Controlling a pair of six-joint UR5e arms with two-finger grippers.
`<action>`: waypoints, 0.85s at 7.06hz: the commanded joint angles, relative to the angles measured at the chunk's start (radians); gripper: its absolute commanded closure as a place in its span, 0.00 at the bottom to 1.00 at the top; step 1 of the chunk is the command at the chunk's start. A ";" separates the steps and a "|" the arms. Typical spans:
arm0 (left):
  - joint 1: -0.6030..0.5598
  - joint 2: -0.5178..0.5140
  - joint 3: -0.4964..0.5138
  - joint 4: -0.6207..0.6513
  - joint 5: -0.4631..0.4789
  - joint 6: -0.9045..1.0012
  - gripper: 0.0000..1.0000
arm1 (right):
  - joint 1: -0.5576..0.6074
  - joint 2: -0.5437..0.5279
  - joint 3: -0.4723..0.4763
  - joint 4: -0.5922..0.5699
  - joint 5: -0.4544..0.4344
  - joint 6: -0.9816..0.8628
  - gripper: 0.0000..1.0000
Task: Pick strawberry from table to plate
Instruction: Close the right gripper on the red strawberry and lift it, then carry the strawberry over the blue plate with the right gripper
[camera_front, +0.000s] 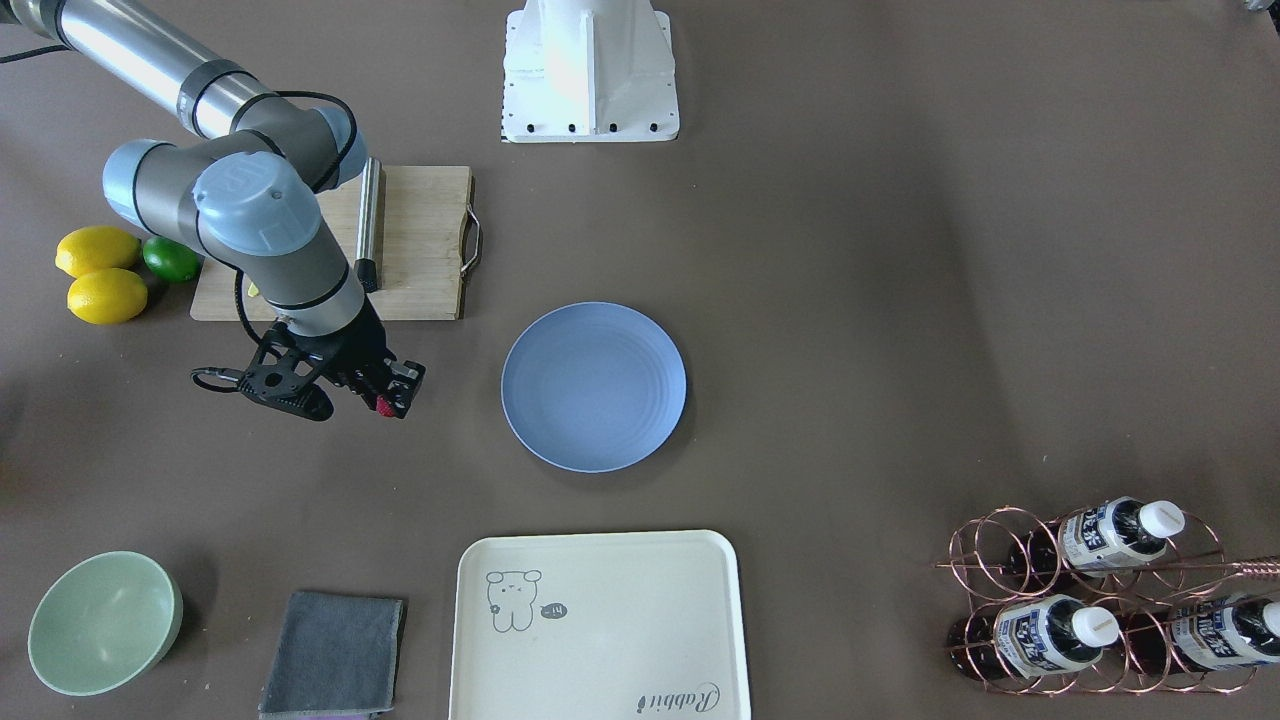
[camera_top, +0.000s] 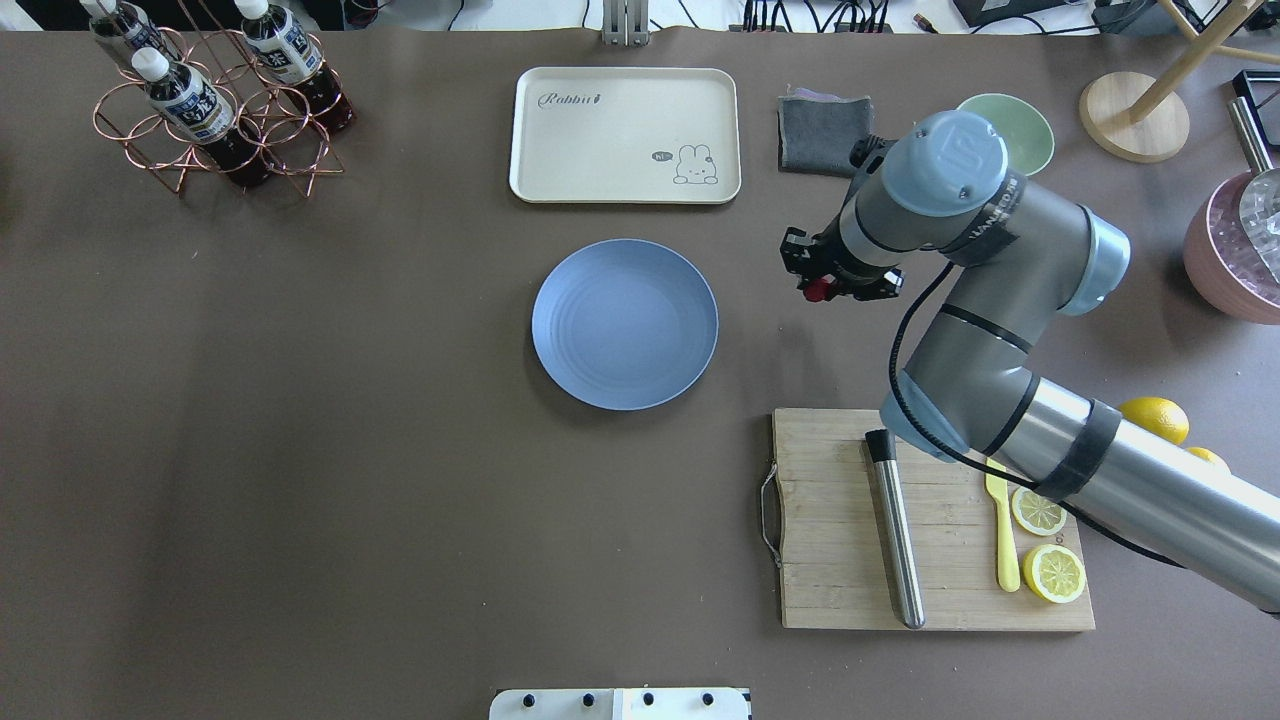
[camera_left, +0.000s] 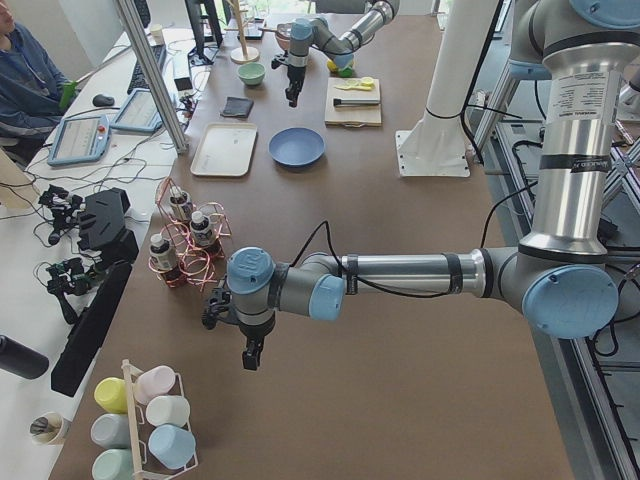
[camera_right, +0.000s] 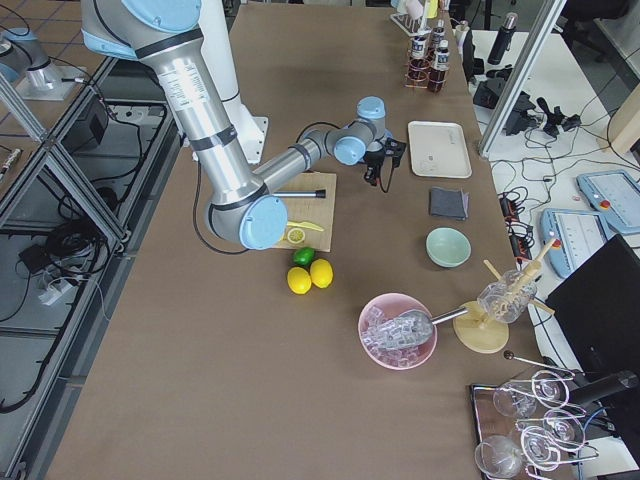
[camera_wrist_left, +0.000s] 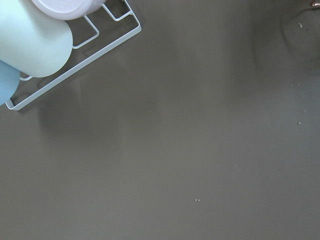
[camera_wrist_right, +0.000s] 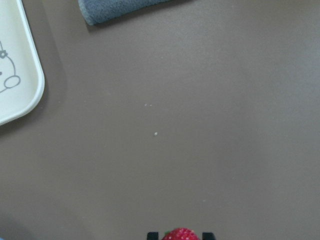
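Observation:
The small red strawberry (camera_front: 384, 405) hangs above the brown table (camera_front: 900, 300), and my right gripper (camera_front: 387, 398) is shut on it. In the overhead view the strawberry (camera_top: 816, 290) and the right gripper (camera_top: 820, 286) sit to the right of the round blue plate (camera_top: 624, 323), apart from its rim. The right wrist view shows the top of the strawberry (camera_wrist_right: 180, 234) between two dark fingertips, with bare table below. The plate (camera_front: 593, 386) holds nothing. My left gripper (camera_left: 251, 356) shows only in the exterior left view, hanging over the near end of the table; I cannot tell its state.
A wooden cutting board (camera_top: 830, 520) with a steel rod, yellow knife and lemon slices lies near the right arm. Lemons (camera_front: 100, 275) and a lime sit beside it. Beyond the plate lie a cream tray (camera_top: 625, 135), grey cloth (camera_top: 822, 130), green bowl (camera_top: 1020, 125) and bottle rack (camera_top: 215, 110).

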 joint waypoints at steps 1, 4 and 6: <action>0.000 0.003 -0.003 0.001 0.000 0.000 0.01 | -0.115 0.156 -0.033 -0.130 -0.137 0.192 1.00; 0.000 0.009 -0.006 -0.001 -0.002 0.000 0.01 | -0.210 0.351 -0.222 -0.158 -0.244 0.369 1.00; 0.000 0.029 -0.010 -0.002 -0.037 0.001 0.01 | -0.236 0.353 -0.239 -0.152 -0.300 0.412 1.00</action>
